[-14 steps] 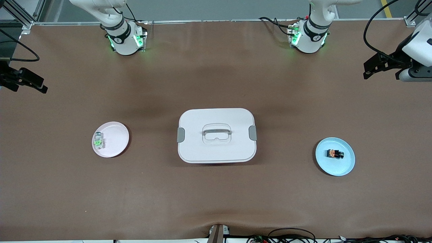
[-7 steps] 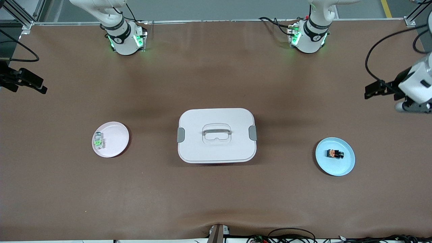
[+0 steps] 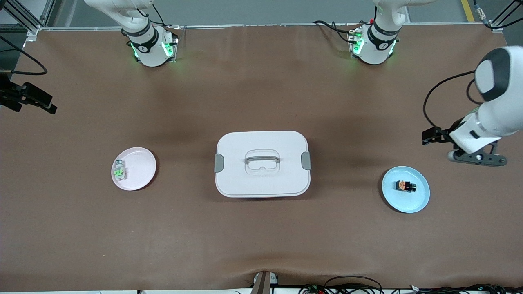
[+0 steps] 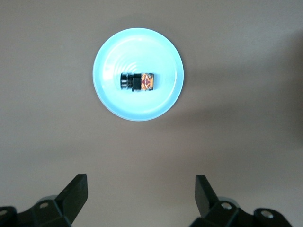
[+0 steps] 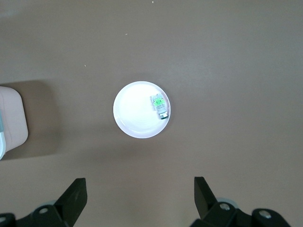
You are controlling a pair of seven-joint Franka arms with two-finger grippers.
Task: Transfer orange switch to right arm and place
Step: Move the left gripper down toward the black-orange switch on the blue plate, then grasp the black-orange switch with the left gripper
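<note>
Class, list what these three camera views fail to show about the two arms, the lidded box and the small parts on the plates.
- Right gripper: at the front view's edge; only its open fingertips show in its wrist view.
- White lidded box: its closed lid hides any contents.
- Small black orange switch on the blue plate: too small for details.
- Left gripper: hidden by its own wrist in the front view.

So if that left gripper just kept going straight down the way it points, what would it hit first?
Probably bare table: the open left gripper points downward beside the blue plate holding the orange switch, not over it.
</note>
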